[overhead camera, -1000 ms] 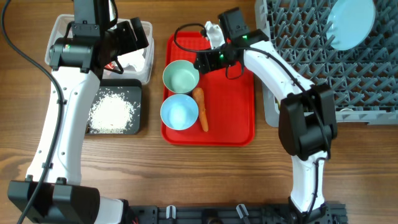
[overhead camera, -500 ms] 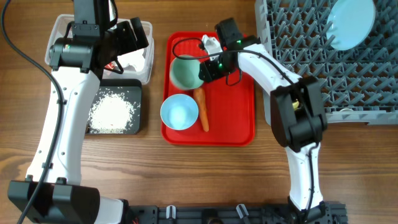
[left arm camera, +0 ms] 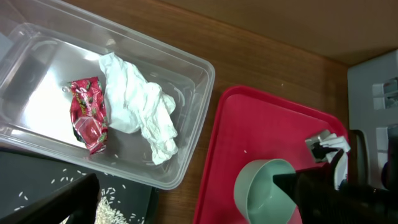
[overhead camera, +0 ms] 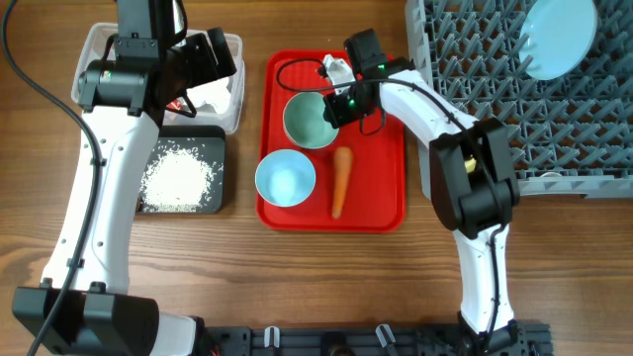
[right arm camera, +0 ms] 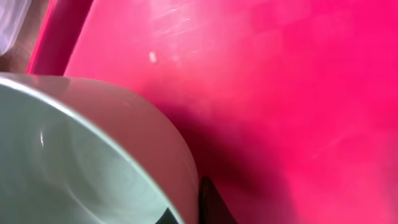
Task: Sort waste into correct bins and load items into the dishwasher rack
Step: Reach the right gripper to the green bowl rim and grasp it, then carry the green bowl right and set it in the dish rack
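My right gripper (overhead camera: 341,103) is shut on the right rim of a pale green bowl (overhead camera: 308,120) and holds it tilted over the red tray (overhead camera: 381,158). In the right wrist view the bowl (right arm camera: 74,162) fills the lower left, with one finger of the right gripper (right arm camera: 194,205) against its rim. A pale blue bowl (overhead camera: 286,178) and the orange carrot (overhead camera: 339,182) lie on the tray. My left gripper (left arm camera: 199,208) is open and empty above the clear tub (left arm camera: 186,62), which holds the red wrapper (left arm camera: 87,115) and the white tissue (left arm camera: 140,109). The blue plate (overhead camera: 559,38) stands in the grey rack (overhead camera: 495,89).
The black tray (overhead camera: 220,173) with loose rice (overhead camera: 178,178) sits in front of the clear tub (overhead camera: 229,104). The yellow cup is partly in view in the grey rack.
The right gripper closed on the green bowl's rim, tilted it up and shifted it right. The carrot moved right, away from the blue bowl. The left arm has not moved.
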